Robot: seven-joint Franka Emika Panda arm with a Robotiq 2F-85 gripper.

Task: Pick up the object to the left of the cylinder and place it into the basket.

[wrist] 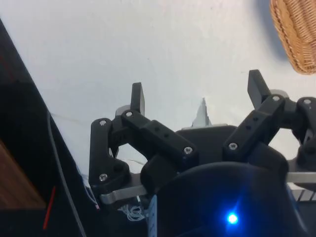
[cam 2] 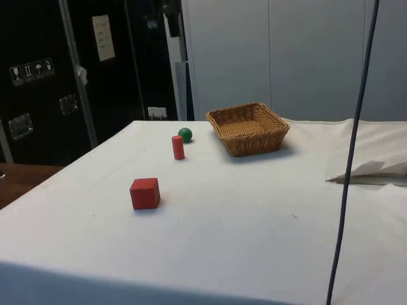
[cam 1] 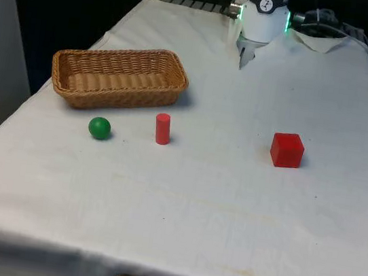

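A green ball (cam 1: pixel 100 127) (cam 2: pixel 185 134) lies on the white cloth, on the front view's left of an upright red cylinder (cam 1: pixel 162 129) (cam 2: pixel 178 147). Just behind them stands an oblong wicker basket (cam 1: pixel 121 95) (cam 2: pixel 249 145) (wrist: pixel 296 34) with nothing in it. My gripper (cam 1: pixel 244 56) (wrist: pixel 196 86) hangs at the table's far end, well away from the ball and above bare cloth. Its fingers (wrist: pixel 138 94) stand wide apart, open, with nothing between them.
A red cube (cam 1: pixel 286 150) (cam 2: pixel 145 193) sits alone towards the front view's right. A crumpled fold of white cloth (cam 1: pixel 321 42) (cam 2: pixel 375 166) lies near the robot's base. A dark cable (cam 2: pixel 348 165) hangs across the side view.
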